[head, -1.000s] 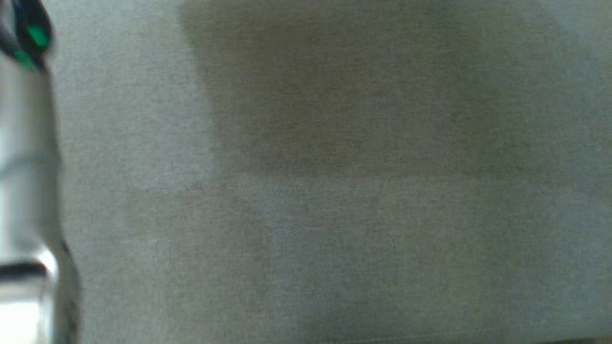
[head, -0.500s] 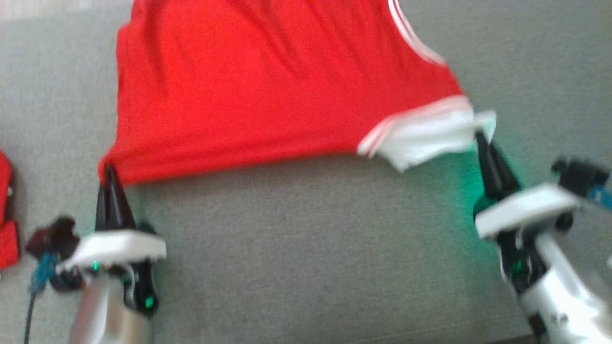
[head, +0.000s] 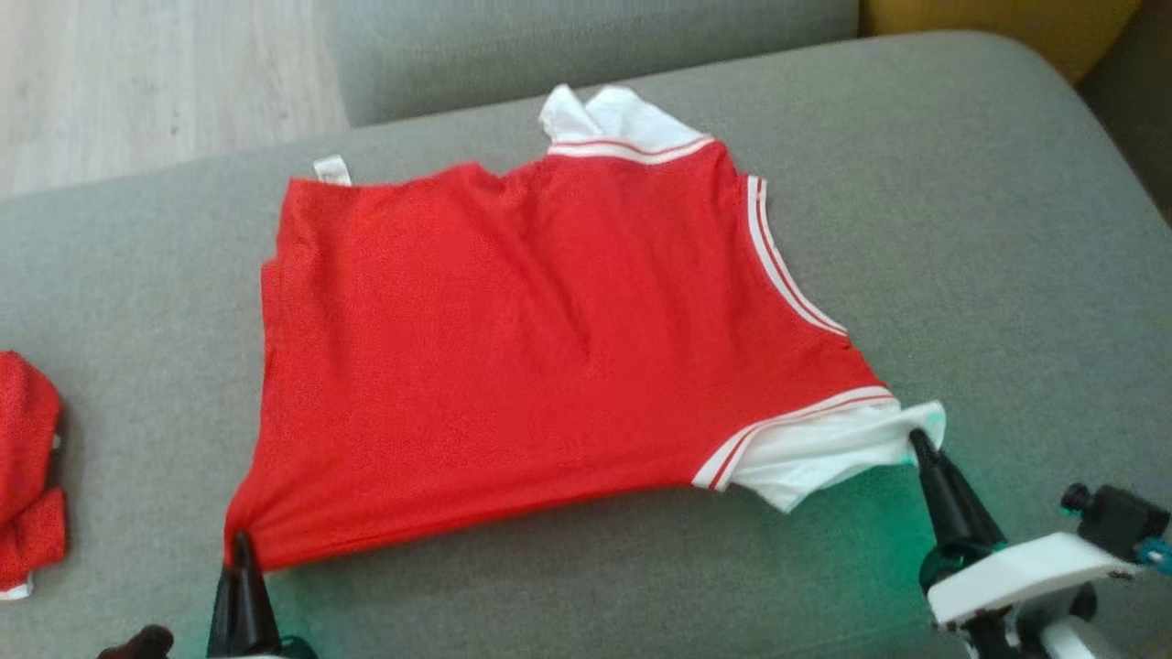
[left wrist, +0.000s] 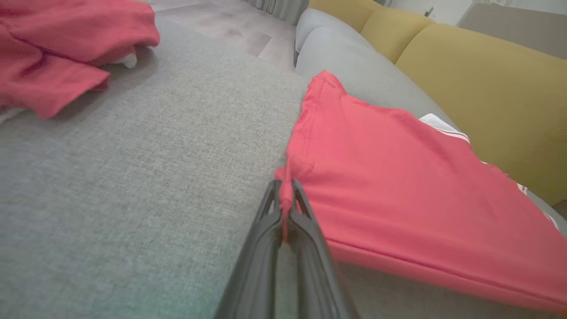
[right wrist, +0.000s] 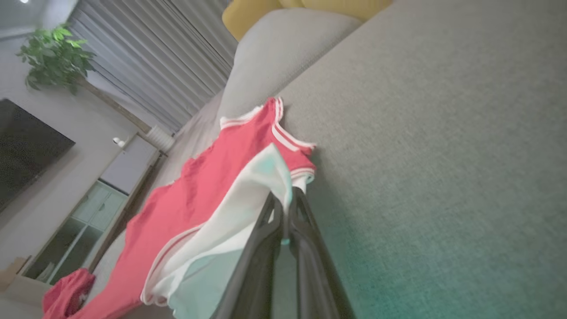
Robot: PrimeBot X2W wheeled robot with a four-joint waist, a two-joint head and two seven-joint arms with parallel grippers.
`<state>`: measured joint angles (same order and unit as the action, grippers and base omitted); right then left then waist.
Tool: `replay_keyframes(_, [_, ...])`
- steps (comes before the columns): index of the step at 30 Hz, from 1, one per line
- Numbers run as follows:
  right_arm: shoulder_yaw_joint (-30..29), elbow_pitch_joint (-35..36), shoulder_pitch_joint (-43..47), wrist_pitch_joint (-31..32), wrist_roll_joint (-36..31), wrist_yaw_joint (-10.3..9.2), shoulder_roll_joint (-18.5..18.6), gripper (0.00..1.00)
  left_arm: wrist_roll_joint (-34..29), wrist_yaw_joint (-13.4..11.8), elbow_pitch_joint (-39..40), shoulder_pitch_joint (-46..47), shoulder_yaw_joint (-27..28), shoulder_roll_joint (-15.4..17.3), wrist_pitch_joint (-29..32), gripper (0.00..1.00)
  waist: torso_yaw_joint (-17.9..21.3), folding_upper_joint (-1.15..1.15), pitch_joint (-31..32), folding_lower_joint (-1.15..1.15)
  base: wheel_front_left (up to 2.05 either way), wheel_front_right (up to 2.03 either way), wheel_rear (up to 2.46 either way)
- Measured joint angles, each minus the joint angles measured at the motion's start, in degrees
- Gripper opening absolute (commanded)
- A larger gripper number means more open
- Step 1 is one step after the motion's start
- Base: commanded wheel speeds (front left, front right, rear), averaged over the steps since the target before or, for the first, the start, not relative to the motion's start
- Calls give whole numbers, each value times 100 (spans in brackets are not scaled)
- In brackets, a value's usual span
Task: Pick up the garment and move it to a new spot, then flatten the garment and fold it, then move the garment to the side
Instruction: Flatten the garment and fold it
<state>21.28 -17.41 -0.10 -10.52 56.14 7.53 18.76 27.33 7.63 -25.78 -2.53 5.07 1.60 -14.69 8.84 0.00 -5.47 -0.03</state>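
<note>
The red garment [head: 549, 366] lies spread on the grey sofa seat [head: 989, 210], its near edge running left to right between my arms. My left gripper [head: 243, 547] pinches the red hem corner [left wrist: 290, 175], my right gripper [head: 918, 446] the white sleeve [head: 824, 453]; the cloth lies beyond both.

Your head view holds, item by item:
1. Red garment [head: 513, 348], white sleeves and striped trim, spread nearly flat on the grey sofa seat [head: 989, 229]
2. Left claw [head: 242, 545], fingers together, pinching the garment's near left corner
3. Right claw [head: 918, 441], fingers together at the white sleeve on the near right; green glow on the seat beside it
4. Second red cloth [head: 27, 458], bunched at your left edge, apart from the garment
5. Wood floor [head: 137, 82], far left
</note>
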Motion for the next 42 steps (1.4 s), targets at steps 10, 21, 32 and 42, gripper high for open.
replay_keyframes(10, [-241, 192, -775, 309, -86, 0, -314, 0, -137, -3, 143, 528, -243, 24, 0, 0, -199, 0, -153, 3, 0, 0, 0])
replay_keyframes(21, [-522, -1011, -2316, 634, -770, 0, -787, 0, -372, -138, -1149, 2214, -372, 15, 0, 0, -432, 0, -834, 4, 0, 0, 0])
replay_keyframes(32, [-881, -2169, -3221, -193, -1361, 0, -1073, 100, -566, -382, -1276, 2917, -282, -4, -1, 100, -597, 0, -1061, 4, 0, 0, 0])
replay_keyframes(42, [-1808, -1390, -2991, -387, -4057, 0, -1112, 100, -1029, -536, -472, 2190, -104, 1, -1, 100, -649, 0, -897, 3, 0, 0, 0])
